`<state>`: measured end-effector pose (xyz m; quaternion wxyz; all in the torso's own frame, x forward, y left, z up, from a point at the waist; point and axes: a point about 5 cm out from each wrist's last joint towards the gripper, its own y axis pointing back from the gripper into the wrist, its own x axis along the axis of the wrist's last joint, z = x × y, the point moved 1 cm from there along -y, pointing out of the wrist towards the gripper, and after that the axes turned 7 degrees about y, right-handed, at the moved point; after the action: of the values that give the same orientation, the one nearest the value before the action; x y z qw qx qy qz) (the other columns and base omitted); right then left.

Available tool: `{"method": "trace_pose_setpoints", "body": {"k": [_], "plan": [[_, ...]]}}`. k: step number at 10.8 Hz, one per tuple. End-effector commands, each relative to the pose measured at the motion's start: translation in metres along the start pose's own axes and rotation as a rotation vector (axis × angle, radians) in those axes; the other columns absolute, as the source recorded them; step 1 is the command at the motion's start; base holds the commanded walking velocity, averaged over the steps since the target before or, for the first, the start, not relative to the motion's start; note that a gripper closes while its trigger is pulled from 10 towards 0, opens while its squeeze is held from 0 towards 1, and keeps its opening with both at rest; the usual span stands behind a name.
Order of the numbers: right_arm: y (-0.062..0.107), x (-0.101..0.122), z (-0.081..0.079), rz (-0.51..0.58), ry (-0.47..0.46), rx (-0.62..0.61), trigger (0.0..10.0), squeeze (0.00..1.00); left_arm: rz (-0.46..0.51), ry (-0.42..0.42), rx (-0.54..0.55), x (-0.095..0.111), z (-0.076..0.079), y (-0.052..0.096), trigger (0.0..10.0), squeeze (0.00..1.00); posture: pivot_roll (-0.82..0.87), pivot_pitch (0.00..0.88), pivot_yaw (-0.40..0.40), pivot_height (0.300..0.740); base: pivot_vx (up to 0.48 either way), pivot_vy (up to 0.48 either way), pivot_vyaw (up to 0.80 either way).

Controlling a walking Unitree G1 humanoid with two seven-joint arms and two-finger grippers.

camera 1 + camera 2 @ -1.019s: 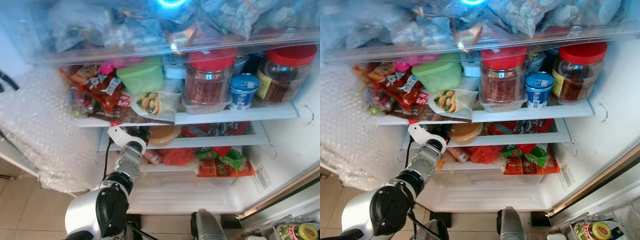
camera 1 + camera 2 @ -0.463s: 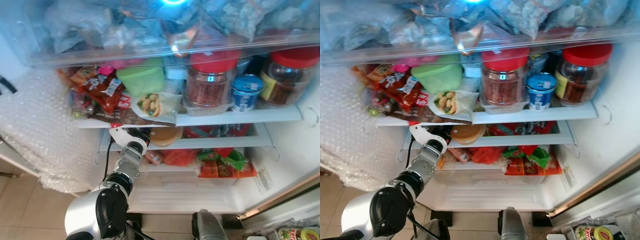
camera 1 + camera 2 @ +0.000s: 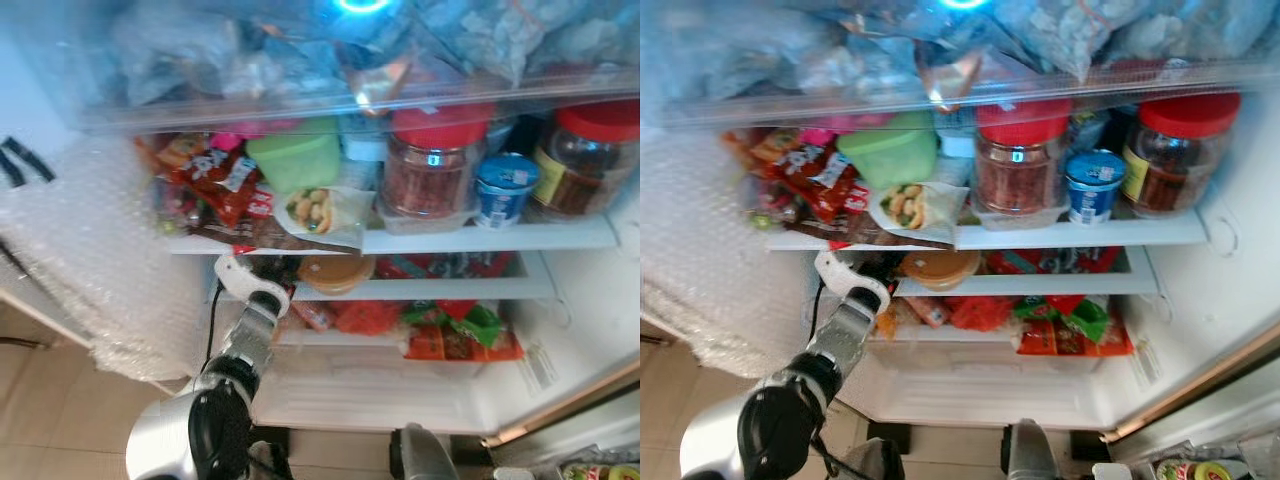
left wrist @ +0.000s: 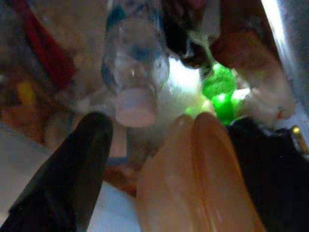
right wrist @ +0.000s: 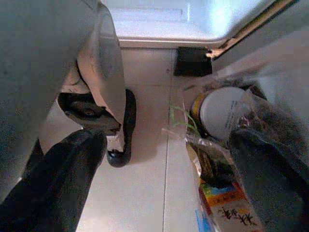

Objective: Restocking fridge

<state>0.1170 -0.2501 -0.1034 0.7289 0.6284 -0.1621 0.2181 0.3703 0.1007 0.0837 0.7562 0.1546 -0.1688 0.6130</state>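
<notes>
— Where is the left gripper?

— Deep in the open fridge, reaching onto the middle shelf under the packed upper one. In its wrist view the two black fingers stand apart with a tan, rounded container between them; whether they press on it cannot be told. The same tan tub shows from the head camera as the container just past the wrist.

— What crowds it?

— A small clear bottle with a pale cap lies just ahead of the fingertips, and something bright green sits behind the container. Above, the upper shelf holds red snack packets, a green lidded box, a brown packet with a filled wrap printed on it, two red-lidded jars and a blue cup. Bubble wrap hangs beside the arm.

— And the right gripper?

— It hangs low, fingers spread wide over the tiled floor, beside the fridge door's clear shelf of groceries.
</notes>
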Motion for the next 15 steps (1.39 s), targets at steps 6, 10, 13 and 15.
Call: {"method": "trace_pose_setpoints", "body": {"k": [6, 10, 13, 15], "plan": [[0.001, -0.005, -0.004, -0.017, -0.002, 0.004, 10.0, 0.0, -0.077, -0.229, -0.126, 0.004, -0.013, 0.017, 10.0, 0.0, -0.29, 0.055, 0.124, 0.646, 0.0, 0.0, 0.0], [0.001, -0.005, -0.003, -0.015, -0.003, 0.003, 10.0, 0.0, -0.122, -0.417, -0.174, 0.006, -0.023, 0.035, 10.0, 0.0, -0.28, 0.054, 0.125, 0.646, 0.0, 0.0, 0.0], [0.001, -0.005, -0.003, -0.014, 0.0, 0.001, 10.0, 0.0, -0.221, -0.479, -0.245, -0.001, -0.022, 0.049, 10.0, 0.0, -0.28, 0.055, 0.124, 0.646, 0.0, 0.0, 0.0], [0.001, -0.004, -0.003, -0.013, 0.0, 0.0, 10.0, 0.0, -0.31, -0.551, -0.359, -0.007, -0.011, 0.054, 10.0, 0.0, -0.28, 0.056, 0.123, 0.646, 0.0, 0.0, 0.0]]}}
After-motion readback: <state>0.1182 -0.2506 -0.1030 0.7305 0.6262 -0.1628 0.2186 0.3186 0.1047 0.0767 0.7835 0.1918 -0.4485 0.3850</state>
